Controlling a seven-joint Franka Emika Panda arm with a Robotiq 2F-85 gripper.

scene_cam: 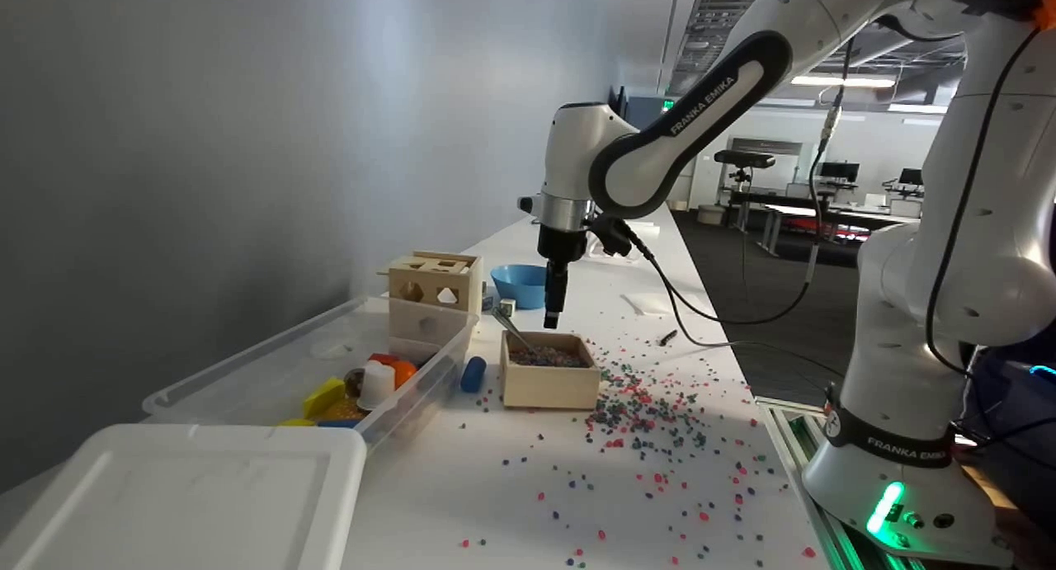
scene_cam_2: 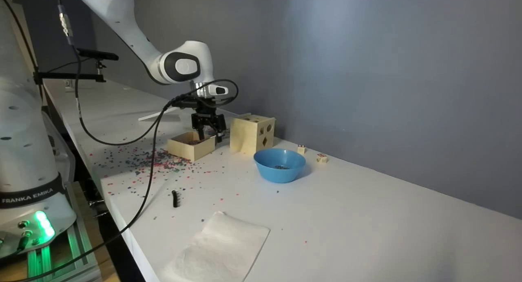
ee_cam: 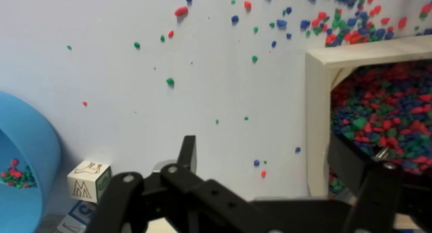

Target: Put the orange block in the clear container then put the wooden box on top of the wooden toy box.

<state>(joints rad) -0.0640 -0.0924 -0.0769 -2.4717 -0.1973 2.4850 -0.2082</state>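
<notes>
Wooden box [scene_cam_2: 186, 149] stood upright on the worktop [scene_cam_2: 387, 216] near the end effector [scene_cam_2: 210, 138], the fingers [ee_cam: 187, 155] of which were set well apart. In the wrist view, one finger overlapped the inside of the box and the other overlapped the worktop, with a box wall showing between them; contact with that wall could not be determined. Red, green and blue granules [ee_cam: 388, 118] lay in the box, and a metal utensil [scene_cam: 511, 327] leaned out over its rim. Further granules were scattered on the surrounding worktop. In an exterior view, a blue piece [scene_cam: 473, 374] was located between the box and the clear container [scene_cam: 264, 372]. The container held a red piece [scene_cam: 384, 359], a yellow piece [scene_cam: 322, 398], a white piece [scene_cam: 377, 386] and an orange piece [scene_cam: 404, 373]; the last was partly hidden and could not be verified as the orange block. The wooden toy box [scene_cam_2: 246, 137] stood on the worktop behind the container's far end, apart from the wooden box. The blue bowl [scene_cam_2: 279, 176], with granules inside, was positioned near the toy box, and letter blocks [scene_cam_2: 321, 158] were located near the bowl. Farther out, a white cloth [scene_cam_2: 222, 241] and a black piece [scene_cam_2: 175, 198] lay on the worktop, and a white tray [scene_cam: 190, 496] was situated at the container's near end.
</notes>
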